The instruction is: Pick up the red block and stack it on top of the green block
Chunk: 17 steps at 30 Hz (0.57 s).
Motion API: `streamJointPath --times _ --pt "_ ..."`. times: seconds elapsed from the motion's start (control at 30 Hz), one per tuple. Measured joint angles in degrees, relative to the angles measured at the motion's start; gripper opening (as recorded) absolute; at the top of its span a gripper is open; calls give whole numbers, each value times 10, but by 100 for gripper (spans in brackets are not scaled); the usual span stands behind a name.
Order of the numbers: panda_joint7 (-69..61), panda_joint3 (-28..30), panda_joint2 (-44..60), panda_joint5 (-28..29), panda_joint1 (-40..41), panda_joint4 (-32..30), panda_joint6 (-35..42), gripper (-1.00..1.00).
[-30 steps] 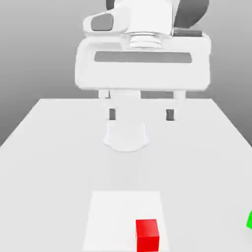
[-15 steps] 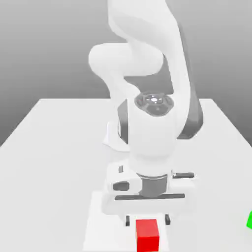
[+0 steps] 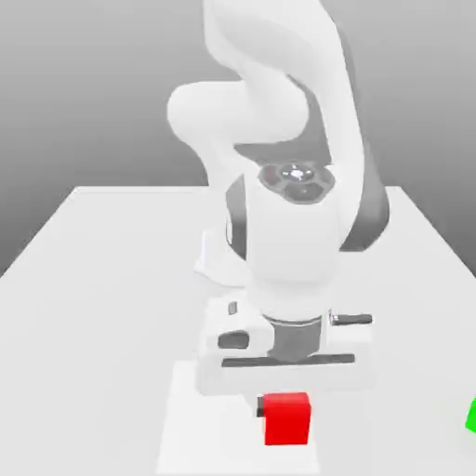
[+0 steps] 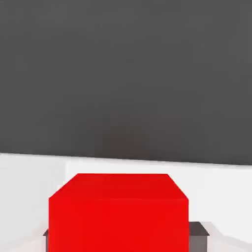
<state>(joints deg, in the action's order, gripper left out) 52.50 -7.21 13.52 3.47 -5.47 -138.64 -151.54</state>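
Note:
The red block (image 3: 286, 418) sits between the fingers of my white gripper (image 3: 286, 407), near the front of the table in the exterior view. It hangs slightly above the table surface. The gripper is shut on it, and one dark fingertip (image 3: 259, 406) shows against the block's left face. In the hand view the red block (image 4: 118, 212) fills the space between two grey pads (image 4: 198, 229). The green block (image 3: 471, 416) lies on the table at the exterior view's far right, cut off by the frame edge and well apart from the gripper.
The white table (image 3: 102, 279) stretches back to the arm's base (image 3: 216, 262). A lighter square patch (image 3: 186, 423) lies on the table under the gripper. The arm's bulky upper links (image 3: 279, 112) rise over the middle of the table.
The hand dropped from high above the table down onto the red block and closed on it. The block now sits a little higher and further to the exterior view's right.

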Motion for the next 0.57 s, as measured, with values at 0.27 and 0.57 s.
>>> streamJointPath --times 0.27,0.57 --pt "78 -81 22 35 -127 77 61 -100" --pt "127 -75 98 82 -187 105 12 100"
